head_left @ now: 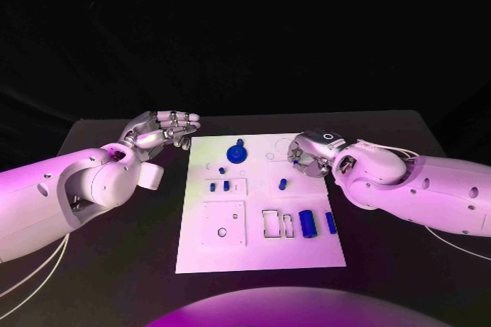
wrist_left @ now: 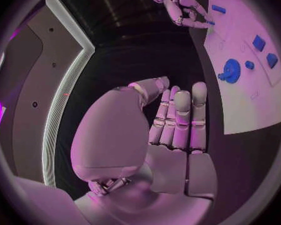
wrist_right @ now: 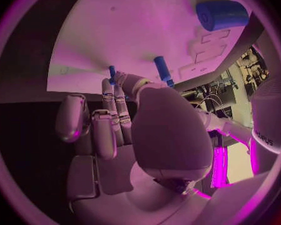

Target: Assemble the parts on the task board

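Currently the task board [head_left: 261, 259] lies mid-table. Its recesses hold a blue gear [head_left: 236, 153], small blue blocks [head_left: 227, 187] and a blue cylinder [head_left: 306, 222]. Right hand [head_left: 307, 157] pinches a small blue peg [wrist_right: 112, 74] over the board. Left hand [head_left: 162, 134] hovers beside the board, fingers together, holding nothing.

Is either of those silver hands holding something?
The right hand pinches a small blue peg near its upper end. The left hand holds nothing.
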Available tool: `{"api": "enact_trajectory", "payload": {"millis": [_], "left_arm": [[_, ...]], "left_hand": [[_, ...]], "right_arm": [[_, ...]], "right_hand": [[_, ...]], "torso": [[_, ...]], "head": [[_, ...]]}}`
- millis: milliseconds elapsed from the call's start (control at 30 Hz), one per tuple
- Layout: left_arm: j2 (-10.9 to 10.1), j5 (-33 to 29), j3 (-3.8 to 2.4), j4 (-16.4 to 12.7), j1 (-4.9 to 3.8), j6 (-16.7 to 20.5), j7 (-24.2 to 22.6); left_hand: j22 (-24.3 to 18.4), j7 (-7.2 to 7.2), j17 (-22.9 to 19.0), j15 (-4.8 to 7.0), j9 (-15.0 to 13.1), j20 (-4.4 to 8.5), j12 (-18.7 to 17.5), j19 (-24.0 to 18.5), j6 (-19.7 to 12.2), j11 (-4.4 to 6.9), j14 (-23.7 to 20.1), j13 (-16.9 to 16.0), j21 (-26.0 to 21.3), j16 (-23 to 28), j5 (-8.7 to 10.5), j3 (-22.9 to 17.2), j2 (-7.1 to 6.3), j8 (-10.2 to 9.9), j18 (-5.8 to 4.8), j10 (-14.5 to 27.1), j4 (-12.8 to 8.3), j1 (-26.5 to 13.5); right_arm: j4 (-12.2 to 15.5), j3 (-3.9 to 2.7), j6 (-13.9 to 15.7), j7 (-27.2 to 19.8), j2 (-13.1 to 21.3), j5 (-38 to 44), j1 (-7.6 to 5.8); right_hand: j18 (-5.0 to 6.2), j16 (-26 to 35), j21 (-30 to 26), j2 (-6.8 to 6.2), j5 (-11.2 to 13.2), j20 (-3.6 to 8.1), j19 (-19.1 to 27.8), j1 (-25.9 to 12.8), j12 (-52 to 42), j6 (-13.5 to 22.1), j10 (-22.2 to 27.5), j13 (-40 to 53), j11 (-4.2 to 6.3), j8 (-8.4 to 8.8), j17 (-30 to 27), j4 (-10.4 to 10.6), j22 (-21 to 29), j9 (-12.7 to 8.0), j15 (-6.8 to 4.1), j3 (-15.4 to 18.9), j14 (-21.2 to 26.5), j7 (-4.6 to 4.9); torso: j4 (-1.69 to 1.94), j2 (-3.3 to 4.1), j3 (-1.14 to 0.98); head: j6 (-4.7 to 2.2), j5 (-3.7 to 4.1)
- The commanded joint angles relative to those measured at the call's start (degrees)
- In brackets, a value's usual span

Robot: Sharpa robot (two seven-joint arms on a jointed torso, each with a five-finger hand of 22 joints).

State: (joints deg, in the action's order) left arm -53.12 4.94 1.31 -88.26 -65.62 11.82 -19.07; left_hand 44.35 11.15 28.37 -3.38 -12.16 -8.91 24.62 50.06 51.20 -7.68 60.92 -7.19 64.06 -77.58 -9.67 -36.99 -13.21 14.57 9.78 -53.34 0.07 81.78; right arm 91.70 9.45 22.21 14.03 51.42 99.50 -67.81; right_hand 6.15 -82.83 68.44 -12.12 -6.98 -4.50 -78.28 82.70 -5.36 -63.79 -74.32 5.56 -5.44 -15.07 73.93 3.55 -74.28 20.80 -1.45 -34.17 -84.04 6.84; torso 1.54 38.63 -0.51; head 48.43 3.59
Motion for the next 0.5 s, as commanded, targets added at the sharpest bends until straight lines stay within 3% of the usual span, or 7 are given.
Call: {"api": "enact_trajectory", "payload": {"millis": [33,333,500], "left_arm": [[0.12,0.26,-0.06,-0.06,-0.02,0.32,-0.39],[0.17,0.26,-0.05,0.05,-0.02,0.43,-0.36],[0.4,0.26,-0.05,0.1,0.02,0.32,-0.4]], "left_hand": [[-0.07,0.21,-0.1,-0.17,0.11,-0.14,0.31,0.25,-0.44,-0.17,-0.19,-0.01,-0.09,-0.34,-0.14,0.09,0.14,-0.02,0.85,0.38,-0.17,-0.23],[-0.07,0.28,-0.04,-0.22,0.15,-0.16,0.34,0.26,-0.6,-0.22,-0.17,0.0,-0.07,-0.39,-0.16,0.11,0.12,-0.09,0.85,0.44,-0.2,-0.28],[-0.07,0.32,-0.07,-0.23,0.17,-0.18,0.35,0.26,-0.67,-0.24,-0.19,0.0,-0.07,-0.39,-0.16,0.12,0.11,-0.12,0.84,0.47,-0.2,-0.31]], "right_arm": [[0.67,-0.16,0.76,0.54,0.49,-0.34,-0.53],[4.52,-0.38,2.99,-0.63,1.74,-2.97,-1.36],[7.71,-0.42,7.33,-3.21,1.59,-5.66,-1.11]], "right_hand": [[-1.02,-0.23,0.17,0.11,-0.18,0.35,-0.21,-0.31,-0.39,-0.55,-3.3,3.12,2.89,-0.32,0.07,-4.31,-0.05,0.07,-0.32,-4.0,-3.09,0.03],[-1.01,-0.27,0.13,0.11,-0.19,0.36,-0.16,-0.39,-0.34,-0.53,-3.28,3.16,2.89,-0.31,0.14,-4.41,-0.04,0.11,-0.33,-4.09,-3.1,0.03],[-1.03,-0.37,0.27,0.15,-0.2,0.39,-0.17,-0.46,-0.2,-0.41,-3.19,3.26,2.86,-0.22,0.33,-4.76,-0.21,0.19,-0.32,-4.38,-3.11,0.05]], "torso": [[0.04,-0.01,0.0],[-0.02,0.03,0.0],[0.0,0.02,-0.08]], "head": [[-0.02,-0.06],[0.03,-0.35],[-0.02,-1.52]]}}
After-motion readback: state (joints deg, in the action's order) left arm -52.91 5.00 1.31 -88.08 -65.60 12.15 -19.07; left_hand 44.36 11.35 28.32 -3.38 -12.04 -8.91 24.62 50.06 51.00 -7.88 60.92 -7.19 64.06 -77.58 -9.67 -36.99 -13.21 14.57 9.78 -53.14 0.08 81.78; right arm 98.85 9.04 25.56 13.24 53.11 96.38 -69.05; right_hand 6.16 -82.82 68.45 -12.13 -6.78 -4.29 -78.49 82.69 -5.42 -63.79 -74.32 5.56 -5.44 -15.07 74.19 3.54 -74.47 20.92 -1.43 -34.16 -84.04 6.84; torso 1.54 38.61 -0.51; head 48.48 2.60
